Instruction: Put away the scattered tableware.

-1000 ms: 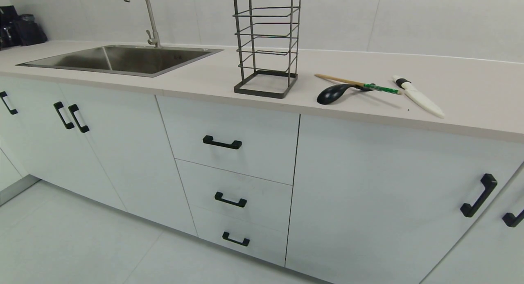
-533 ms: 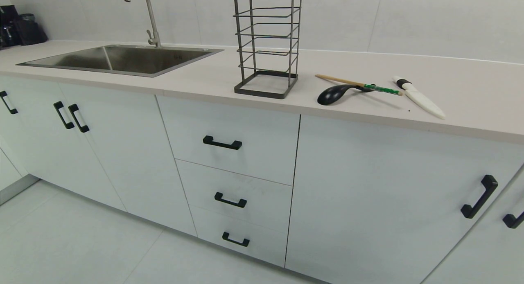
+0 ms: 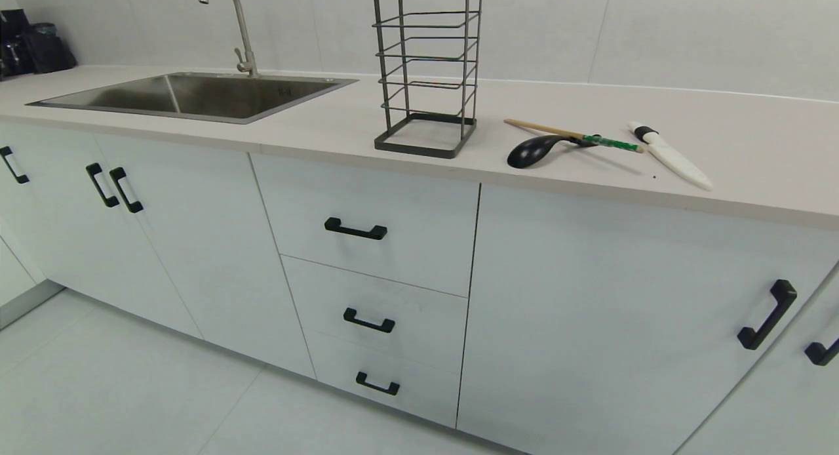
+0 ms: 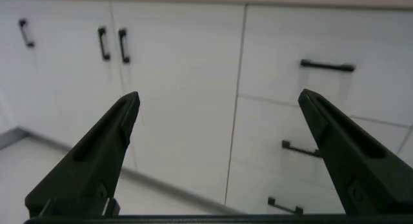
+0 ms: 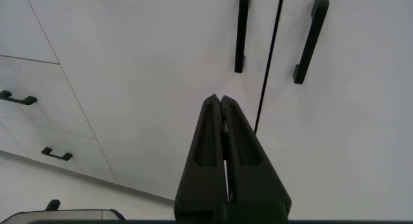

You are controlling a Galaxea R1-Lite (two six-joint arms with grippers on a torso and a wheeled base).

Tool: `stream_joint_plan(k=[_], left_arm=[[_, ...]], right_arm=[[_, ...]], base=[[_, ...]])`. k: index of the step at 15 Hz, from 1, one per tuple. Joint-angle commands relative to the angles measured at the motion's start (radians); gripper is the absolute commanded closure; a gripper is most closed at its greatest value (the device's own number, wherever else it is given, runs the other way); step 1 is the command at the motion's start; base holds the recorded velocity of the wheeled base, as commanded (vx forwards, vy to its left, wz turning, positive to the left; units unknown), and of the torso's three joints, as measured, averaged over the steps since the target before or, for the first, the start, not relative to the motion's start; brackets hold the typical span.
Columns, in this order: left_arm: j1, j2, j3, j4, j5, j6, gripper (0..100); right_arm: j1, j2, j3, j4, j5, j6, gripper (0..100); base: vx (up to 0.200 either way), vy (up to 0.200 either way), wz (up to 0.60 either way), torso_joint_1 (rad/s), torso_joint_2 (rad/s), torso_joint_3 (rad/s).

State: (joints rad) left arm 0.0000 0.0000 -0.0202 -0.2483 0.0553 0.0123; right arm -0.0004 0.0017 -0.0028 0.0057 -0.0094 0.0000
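So, which step are we on?

Only the outset, we'd judge: nothing is picked up. The black spoon (image 3: 531,152), the chopsticks (image 3: 564,132) and the white knife (image 3: 672,157) lie loose on the worktop (image 3: 314,124), near the wire rack (image 3: 414,149).

And our grippers?

Our left gripper (image 4: 219,97) is spread wide with nothing between its fingers, held high in front of the drawers (image 4: 284,56). Our right gripper (image 5: 222,100) is pressed fully closed on nothing, facing the cupboard doors (image 5: 129,69).

Where does the tableware sit from them?

Well below both, down on the worktop. From the left gripper we judge it down and off to the right. From the right gripper it is down, but we cannot tell how far to either side. The chopsticks rest across the spoon's handle, and the knife lies just beside their far end.

What does the next move call for?

We think an arm has to reach over the worktop and come down, and the right gripper would have to open before it can take anything. The spoon, nearest the rack, looks like a sensible first pick, though lifting it may roll the chopsticks.
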Motion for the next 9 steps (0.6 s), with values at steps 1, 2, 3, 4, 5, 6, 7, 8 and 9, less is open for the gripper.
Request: stream_joint_plan(k=[1, 2, 3, 4, 5, 6, 7, 8, 9], left_arm=[[0.006, 0.015, -0.064, 0.026, -0.02, 0.02, 0], [0.017, 0.051, -0.11, 0.035, -0.026, 0.032, 0], [0.029, 0.097, -0.153, 0.035, -0.034, 0.037, 0], [0.032, 0.152, -0.178, 0.034, -0.043, 0.044, 0], [0.032, 0.183, -0.184, 0.034, -0.046, 0.054, 0], [0.032, 0.265, -0.176, 0.029, -0.048, 0.081, 0], [0.029, 0.316, -0.161, 0.026, -0.051, 0.098, 0], [0.023, 0.357, -0.15, 0.026, -0.063, 0.132, 0], [0.018, 0.377, -0.147, 0.027, -0.08, 0.152, 0]], right_arm=[[0.0, 0.001, 0.0, 0.0, 0.0, 0.0, 100], [0.0, 0.001, 0.0, 0.0, 0.0, 0.0, 100], [0.0, 0.0, 0.0, 0.0, 0.0, 0.0, 100], [0.0, 0.001, 0.0, 0.0, 0.0, 0.0, 100], [0.0, 0.001, 0.0, 0.0, 0.0, 0.0, 100], [0.0, 0.001, 0.001, 0.0, 0.0, 0.0, 100], [-0.001, 0.001, 0.0, 0.0, 0.0, 0.0, 100], [0.0, 0.001, 0.0, 0.0, 0.0, 0.0, 100], [0.0, 0.0, 0.0, 0.0, 0.0, 0.0, 100]], base=[[0.0, 0.0, 0.0, 0.0, 0.0, 0.0], [0.0, 0.0, 0.0, 0.0, 0.0, 0.0], [0.0, 0.0, 0.0, 0.0, 0.0, 0.0], [0.0, 0.0, 0.0, 0.0, 0.0, 0.0], [0.0, 0.0, 0.0, 0.0, 0.0, 0.0], [0.0, 0.0, 0.0, 0.0, 0.0, 0.0], [0.0, 0.0, 0.0, 0.0, 0.0, 0.0], [0.0, 0.0, 0.0, 0.0, 0.0, 0.0], [0.0, 0.0, 0.0, 0.0, 0.0, 0.0]])
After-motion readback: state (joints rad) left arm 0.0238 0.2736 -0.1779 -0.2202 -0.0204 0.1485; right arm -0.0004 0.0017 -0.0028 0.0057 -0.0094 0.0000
